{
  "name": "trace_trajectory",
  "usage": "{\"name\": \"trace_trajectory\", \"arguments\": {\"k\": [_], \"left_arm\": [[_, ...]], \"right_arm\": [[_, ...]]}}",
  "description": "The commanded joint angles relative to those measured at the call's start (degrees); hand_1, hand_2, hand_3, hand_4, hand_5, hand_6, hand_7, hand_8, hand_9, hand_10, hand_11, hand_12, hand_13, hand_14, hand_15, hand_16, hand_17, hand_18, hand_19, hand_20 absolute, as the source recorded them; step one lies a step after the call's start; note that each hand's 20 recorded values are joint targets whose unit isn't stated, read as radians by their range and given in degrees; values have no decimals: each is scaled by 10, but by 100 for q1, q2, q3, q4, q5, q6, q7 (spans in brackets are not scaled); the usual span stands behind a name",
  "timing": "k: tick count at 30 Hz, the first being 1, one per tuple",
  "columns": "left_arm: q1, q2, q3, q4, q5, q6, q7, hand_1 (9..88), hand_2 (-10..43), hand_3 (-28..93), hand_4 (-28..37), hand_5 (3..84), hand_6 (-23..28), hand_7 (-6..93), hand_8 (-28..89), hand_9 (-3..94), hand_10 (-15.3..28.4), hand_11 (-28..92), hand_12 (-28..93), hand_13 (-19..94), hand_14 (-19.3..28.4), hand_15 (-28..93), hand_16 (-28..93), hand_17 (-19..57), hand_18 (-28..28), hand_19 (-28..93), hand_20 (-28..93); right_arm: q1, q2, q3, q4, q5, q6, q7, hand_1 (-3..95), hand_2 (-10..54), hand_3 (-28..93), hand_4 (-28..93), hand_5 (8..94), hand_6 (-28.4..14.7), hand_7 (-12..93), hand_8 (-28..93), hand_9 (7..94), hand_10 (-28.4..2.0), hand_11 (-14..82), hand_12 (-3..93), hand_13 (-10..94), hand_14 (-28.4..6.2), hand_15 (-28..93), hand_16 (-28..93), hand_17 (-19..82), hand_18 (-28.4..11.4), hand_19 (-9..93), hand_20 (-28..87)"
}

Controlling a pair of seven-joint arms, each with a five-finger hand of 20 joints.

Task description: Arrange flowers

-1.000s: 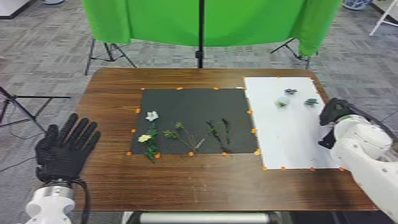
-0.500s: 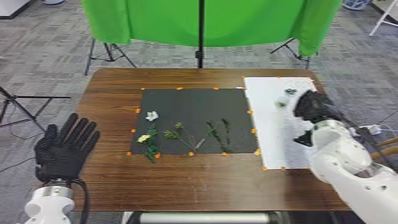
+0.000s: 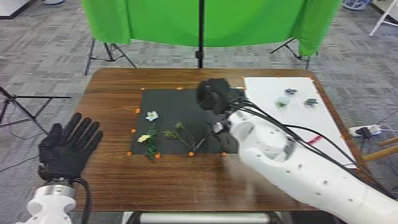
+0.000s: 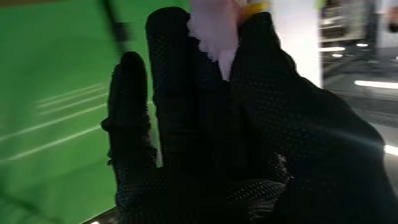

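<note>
Head view: right hand partly hides dark mat beside white sheet.

Brown wooden desk, grain visible. On it, side by side: dark mat and, to its right, white sheet — small orange tabs along their edges. Mat's left side held a white flower, with a pale yellow flower nearer; just right, a branching green sprig. Sheet's far part bore two small dark clusters — pale greenish thing near them.
</note>
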Motion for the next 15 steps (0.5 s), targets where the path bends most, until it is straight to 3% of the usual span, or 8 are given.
{"name": "trace_trajectory", "arguments": {"k": [1,5,6,7,12,15], "left_arm": [[-23,27,34,48,55,79,-107,290,157,754,-283,424,92,47,-68,355,147,161,103,266,146,245,-46,-35,118,231,120],[-39,75,63,61,37,65,-70,292,158,751,-283,424,92,47,-68,357,148,161,103,267,147,247,-47,-37,119,235,120],[103,78,5,-26,25,31,-51,292,158,751,-283,424,92,47,-68,357,149,161,103,267,147,248,-47,-38,119,237,120],[91,86,8,-22,29,19,-69,291,157,751,-283,424,92,46,-68,357,149,161,103,268,149,256,-45,-39,122,250,126],[-121,124,102,86,21,45,-166,285,154,752,-283,424,93,46,-67,356,151,159,103,270,154,278,-46,-43,130,280,138],[-162,129,93,110,45,44,-212,283,153,751,-283,424,94,45,-68,356,151,158,103,270,154,278,-48,-43,130,280,137]], "right_arm": [[331,-769,-488,208,36,-109,42,632,-95,652,-283,735,0,317,-7,831,-102,94,391,679,-68,299,405,278,-193,712,321],[439,-1029,-663,582,-19,-47,-26,632,-95,653,-283,734,1,322,-12,829,-101,97,392,677,-68,303,403,278,-193,712,321],[438,-1017,-777,470,-28,-70,122,630,-95,656,-283,734,1,323,-13,828,-101,98,394,676,-69,305,405,278,-194,712,321],[443,-1043,-808,452,9,-155,171,629,-95,657,-283,734,1,324,-14,828,-101,99,395,676,-69,307,406,278,-194,712,321],[430,-1181,-968,669,-208,-137,342,620,-95,651,-283,724,-4,327,-21,816,-102,102,397,664,-71,317,404,279,-194,713,320],[401,-1259,-949,887,-164,-192,324,617,-95,652,-283,714,-6,329,-32,808,-104,105,391,651,-72,333,389,279,-194,716,316]]}}
